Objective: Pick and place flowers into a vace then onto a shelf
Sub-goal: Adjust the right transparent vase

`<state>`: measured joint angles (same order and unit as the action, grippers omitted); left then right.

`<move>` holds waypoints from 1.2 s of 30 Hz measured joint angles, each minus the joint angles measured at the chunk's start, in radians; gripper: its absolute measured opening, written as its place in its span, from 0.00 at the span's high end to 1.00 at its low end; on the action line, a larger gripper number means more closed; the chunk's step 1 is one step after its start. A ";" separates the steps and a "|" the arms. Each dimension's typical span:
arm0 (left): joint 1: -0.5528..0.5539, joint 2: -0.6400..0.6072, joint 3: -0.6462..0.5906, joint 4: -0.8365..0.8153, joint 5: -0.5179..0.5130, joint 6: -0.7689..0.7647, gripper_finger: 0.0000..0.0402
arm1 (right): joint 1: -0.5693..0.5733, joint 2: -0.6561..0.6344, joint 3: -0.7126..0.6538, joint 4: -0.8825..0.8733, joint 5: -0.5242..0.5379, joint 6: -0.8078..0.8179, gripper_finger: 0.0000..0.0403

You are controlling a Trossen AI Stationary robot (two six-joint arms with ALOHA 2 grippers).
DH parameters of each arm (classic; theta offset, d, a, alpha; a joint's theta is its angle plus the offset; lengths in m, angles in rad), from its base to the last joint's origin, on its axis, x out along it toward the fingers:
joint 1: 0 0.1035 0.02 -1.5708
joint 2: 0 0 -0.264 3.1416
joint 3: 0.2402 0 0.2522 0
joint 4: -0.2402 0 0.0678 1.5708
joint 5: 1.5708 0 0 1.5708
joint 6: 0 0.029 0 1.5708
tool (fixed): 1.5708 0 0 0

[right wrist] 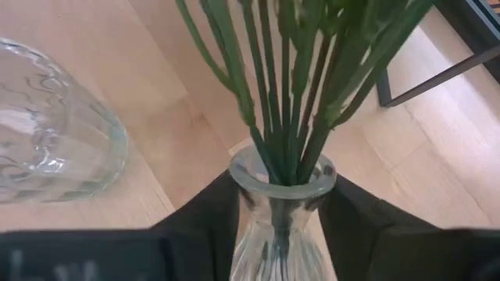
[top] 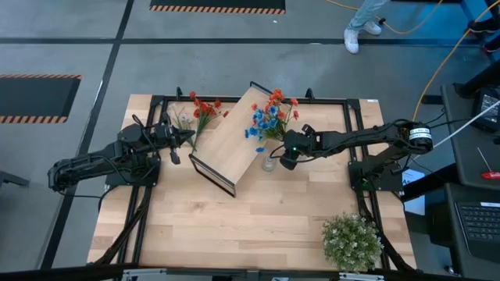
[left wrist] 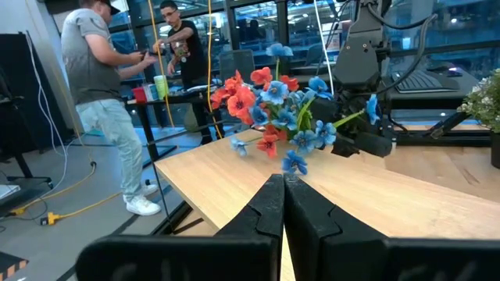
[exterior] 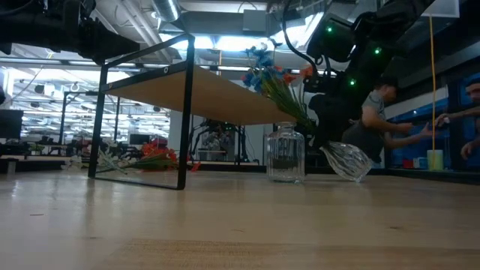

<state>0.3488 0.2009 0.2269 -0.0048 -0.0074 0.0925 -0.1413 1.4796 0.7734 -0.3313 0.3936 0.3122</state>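
My right gripper (top: 287,154) is shut on a clear ribbed vase (exterior: 346,161) holding a bunch of blue and red-orange flowers (top: 269,119) that lean over the shelf's right end. The shelf (top: 233,139), a light-wood board on a black wire frame, stands slantwise mid-table. A second clear glass vase (top: 268,164) stands upright just beside the held one. Loose red flowers (top: 205,108) and white sprigs (top: 183,121) lie on the table left of the shelf. My left gripper (top: 182,137) is shut, hovering near those white sprigs. My right gripper pinches the ribbed vase by its narrow neck (right wrist: 281,178), one finger (right wrist: 211,215) on each side, just below the rim. The vase is tilted, its mouth and the stems (right wrist: 285,101) leaning toward the shelf. I cannot tell whether its base (exterior: 354,174) touches the table.
A bushy round green plant (top: 351,240) sits at the near right corner. The near half of the table (top: 234,234) is bare wood. People (left wrist: 109,101) stand in the room beyond the table.
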 joint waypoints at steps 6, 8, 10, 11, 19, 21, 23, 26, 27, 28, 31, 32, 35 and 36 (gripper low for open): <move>0.000 0.000 0.000 0.000 0.000 0.000 0.99 | 0.000 0.000 0.000 0.000 -0.003 0.020 0.74; 0.000 0.000 0.000 0.000 0.000 0.000 0.99 | 0.000 0.000 0.000 0.000 -0.003 0.023 0.74; 0.000 0.000 0.000 0.000 0.000 0.000 0.99 | 0.000 0.000 0.000 0.000 -0.003 0.024 0.74; 0.000 0.000 0.000 0.000 0.000 0.000 0.99 | 0.000 0.000 0.000 0.000 -0.003 0.024 0.74; 0.000 0.000 0.000 0.000 0.000 0.034 0.99 | 0.000 0.000 0.000 0.072 0.031 -0.005 0.74; 0.000 0.000 0.000 0.000 0.000 0.034 0.99 | 0.000 0.000 0.000 0.098 0.034 -0.008 0.74; 0.000 0.000 0.000 0.000 0.000 0.034 0.99 | 0.001 0.000 0.000 0.105 0.065 -0.008 0.74; 0.000 0.000 0.000 0.000 0.000 0.034 0.99 | 0.015 0.000 0.000 0.104 0.124 -0.003 0.74; 0.000 0.000 0.000 0.000 0.000 0.034 0.99 | 0.023 0.000 0.000 0.104 0.144 -0.001 0.74; 0.000 0.000 0.000 0.000 0.000 0.034 0.99 | 0.033 0.000 0.000 0.104 0.165 0.003 0.74; 0.000 0.000 0.000 0.000 0.000 0.034 0.99 | 0.063 -0.001 0.000 0.103 0.198 0.020 0.74; 0.000 0.000 0.000 0.000 0.000 0.034 0.99 | 0.071 -0.002 0.000 0.103 0.199 0.020 0.74; 0.000 0.000 0.000 0.000 0.000 0.034 0.99 | 0.087 -0.013 -0.013 0.113 0.199 0.028 0.74; 0.000 0.000 0.000 0.000 0.000 0.034 0.99 | 0.089 -0.021 -0.022 0.113 0.198 0.036 0.74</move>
<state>0.3486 0.2012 0.2268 -0.0048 -0.0074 0.1265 -0.0523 1.4586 0.7513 -0.2181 0.5911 0.3481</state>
